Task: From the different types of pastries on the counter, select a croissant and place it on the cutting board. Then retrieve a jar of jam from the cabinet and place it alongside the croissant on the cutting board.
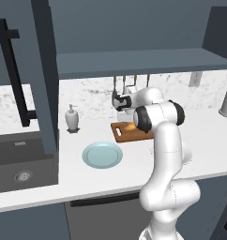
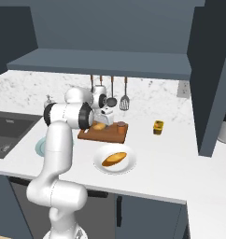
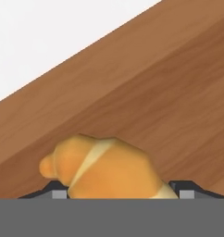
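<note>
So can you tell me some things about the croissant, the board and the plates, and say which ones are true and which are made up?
1. The croissant lies on the cutting board. True.
2. The light-blue plate has a pastry on it. False: it is bare.
3. The end effector is at the croissant, one fingertip on each side. True.
4. The white dish holds a golden bun. True.
5. The small jar stands on the cabinet shelf. False: it stands on the cutting board's right end.
6. The soap dispenser sits on the cutting board. False: it stands on the counter, left of the board.
</note>
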